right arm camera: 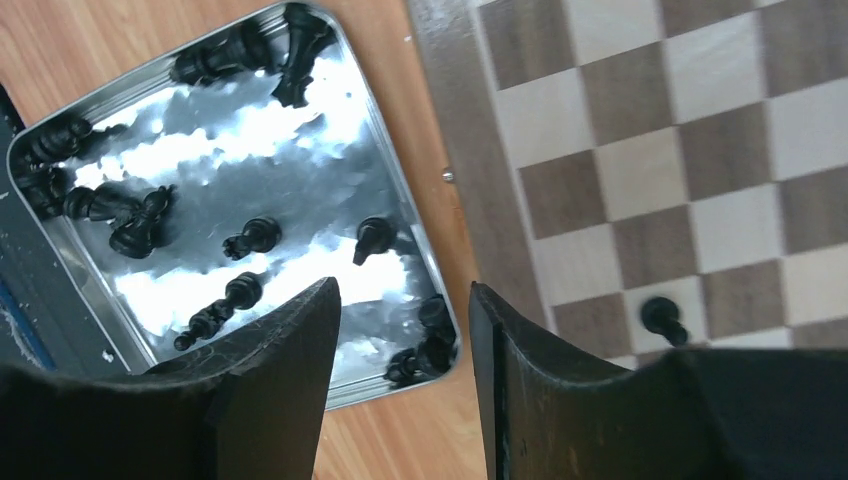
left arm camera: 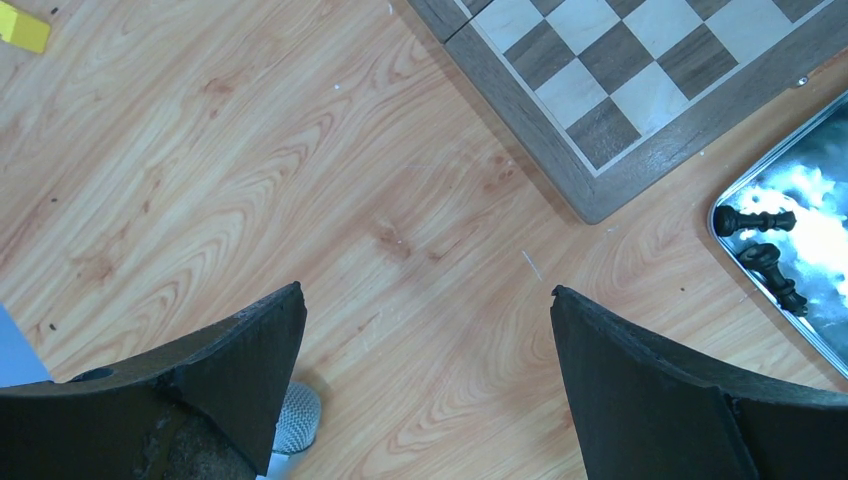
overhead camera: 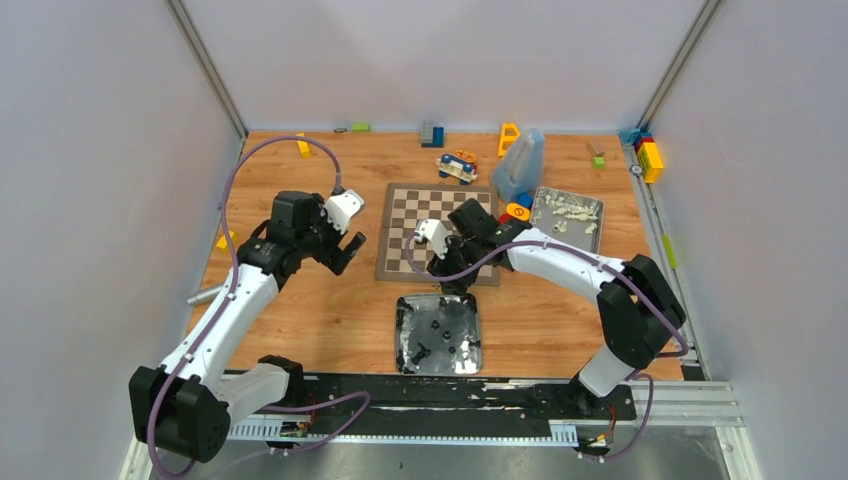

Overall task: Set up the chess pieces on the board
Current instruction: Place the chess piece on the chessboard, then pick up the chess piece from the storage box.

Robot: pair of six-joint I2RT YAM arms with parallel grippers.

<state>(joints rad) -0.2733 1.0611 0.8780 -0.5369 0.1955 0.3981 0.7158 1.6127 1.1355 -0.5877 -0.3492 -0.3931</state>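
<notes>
Overhead, the chessboard (overhead camera: 437, 232) lies flat in the middle of the wooden counter (overhead camera: 330, 310). A silver tray (overhead camera: 404, 340) of black chess pieces (overhead camera: 436, 325) sits just in front of its near edge, not touching it. A second tray (overhead camera: 597, 212) with pale pieces lies at the board's right, next to a clear plastic jug (overhead camera: 520, 165). The left fingers (overhead camera: 345, 255) hover over bare wood beside the board's left edge, and the right fingers (overhead camera: 452, 276) hang over its near edge. From the left wrist, the left fingers (left arm camera: 230, 370) are spread wide with nothing between them. The board's corner (left arm camera: 640, 90) shows at upper right, and two black pieces lie on their sides at the tray's edge, far right. From the right wrist, the right fingers (right arm camera: 280, 380) stand apart and empty above the tray's rim nearest the board. Black pieces lie scattered in the tray, and one black pawn (right arm camera: 662, 318) stands upright on a cream square near the board's tray-side edge.
</notes>
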